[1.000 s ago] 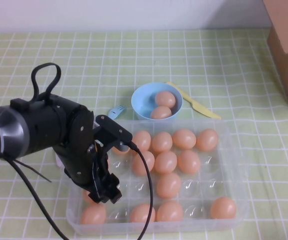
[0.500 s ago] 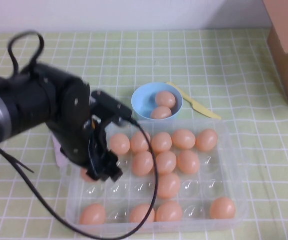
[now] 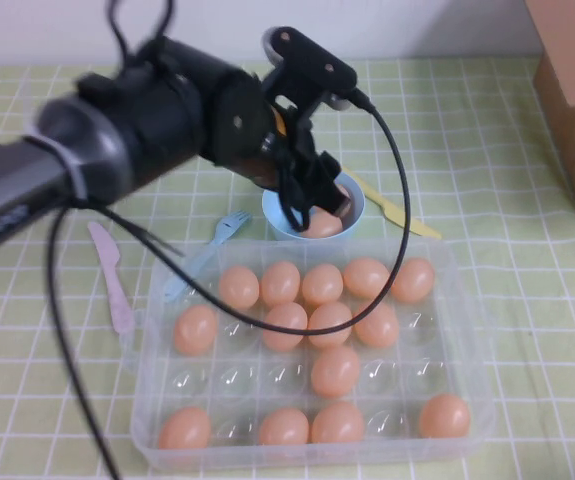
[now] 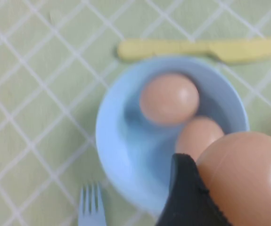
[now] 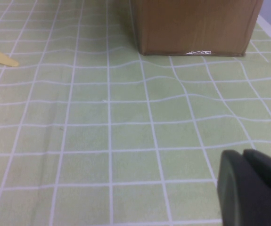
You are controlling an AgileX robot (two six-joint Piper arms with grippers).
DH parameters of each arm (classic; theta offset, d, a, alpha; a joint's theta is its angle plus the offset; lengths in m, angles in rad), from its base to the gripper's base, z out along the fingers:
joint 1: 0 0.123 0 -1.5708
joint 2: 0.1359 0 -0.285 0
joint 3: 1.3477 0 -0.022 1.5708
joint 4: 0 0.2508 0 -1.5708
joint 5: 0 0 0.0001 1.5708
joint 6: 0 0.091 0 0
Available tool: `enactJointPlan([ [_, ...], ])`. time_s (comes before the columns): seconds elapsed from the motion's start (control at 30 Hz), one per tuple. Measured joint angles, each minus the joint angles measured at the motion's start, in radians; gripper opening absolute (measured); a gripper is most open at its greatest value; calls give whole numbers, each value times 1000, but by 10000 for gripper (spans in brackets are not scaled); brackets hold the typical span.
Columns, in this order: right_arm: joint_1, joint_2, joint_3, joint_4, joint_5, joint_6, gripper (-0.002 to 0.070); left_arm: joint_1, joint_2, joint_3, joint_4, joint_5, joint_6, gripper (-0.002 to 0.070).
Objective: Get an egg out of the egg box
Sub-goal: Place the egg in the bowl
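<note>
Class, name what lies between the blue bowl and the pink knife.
High view: the blue fork lies between the blue bowl and the pink knife. The left claw, holding an egg, hovers over the bowl; the right claw is parked.

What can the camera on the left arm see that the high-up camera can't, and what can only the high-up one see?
Only the left wrist view shows the egg held in the left hand up close. Only the high view shows the egg box with its rows of eggs and the pink knife. Both show the light-blue bowl with two eggs inside, the yellow knife and the blue fork. The right hand appears only in its own wrist view, low over the checked cloth near the cardboard box.
</note>
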Motion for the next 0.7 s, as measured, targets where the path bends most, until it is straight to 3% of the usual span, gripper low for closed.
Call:
enactJointPlan([
  [0.17, 0, 0, 0, 0, 0, 0, -17, 0, 122, -35, 19, -155, -18, 358],
  [0.6, 0, 0, 0, -2, 0, 0, -17, 69, 209, -50, 28, -212, -27, 360],
  [0.7, 0, 0, 0, -2, 0, 0, -17, 68, 222, -50, 8, -216, -27, 398],
])
